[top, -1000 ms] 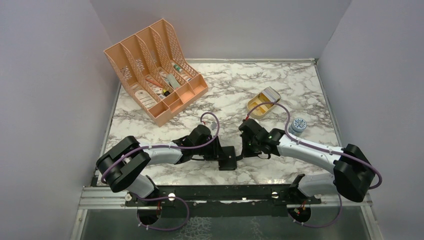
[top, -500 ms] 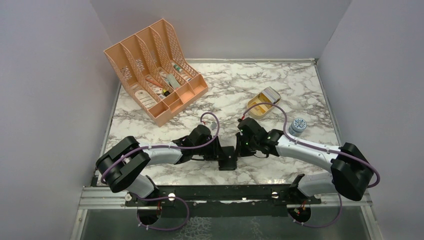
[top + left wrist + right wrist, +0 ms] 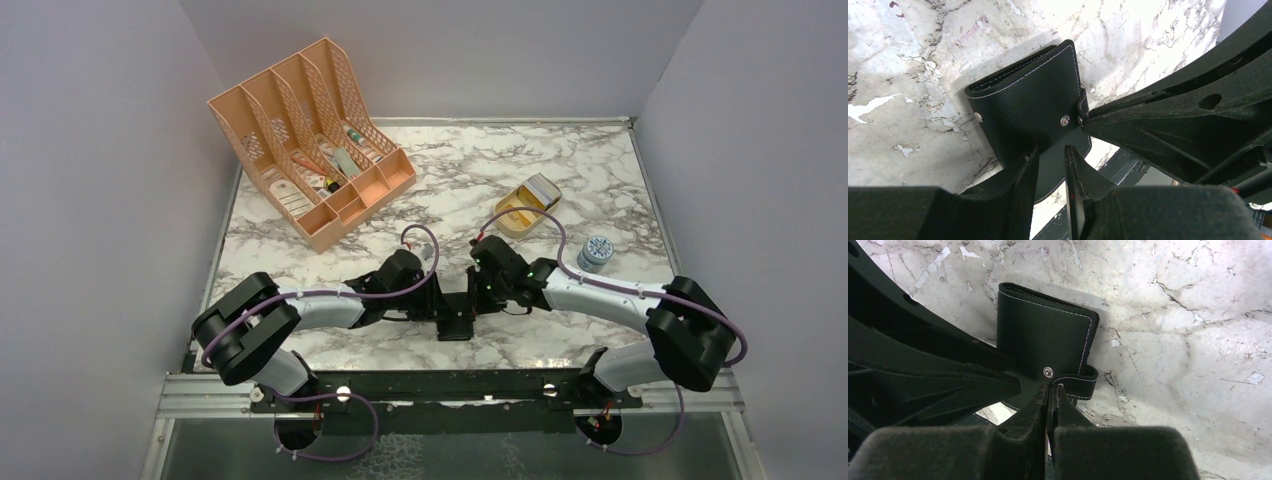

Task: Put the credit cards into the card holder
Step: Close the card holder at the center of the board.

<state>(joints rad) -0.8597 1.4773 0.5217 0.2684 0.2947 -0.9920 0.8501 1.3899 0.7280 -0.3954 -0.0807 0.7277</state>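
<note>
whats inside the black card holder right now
Nothing inside shows. The card holder is folded closed, under the left gripper, with the closed right gripper at its snap tab. Its slots and whatever they hold are hidden.

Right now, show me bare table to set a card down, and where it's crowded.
Bare marble: between the peach organiser and the gold tin, and behind the tin. Crowded: near centre, left gripper and right gripper at the card holder.
</note>
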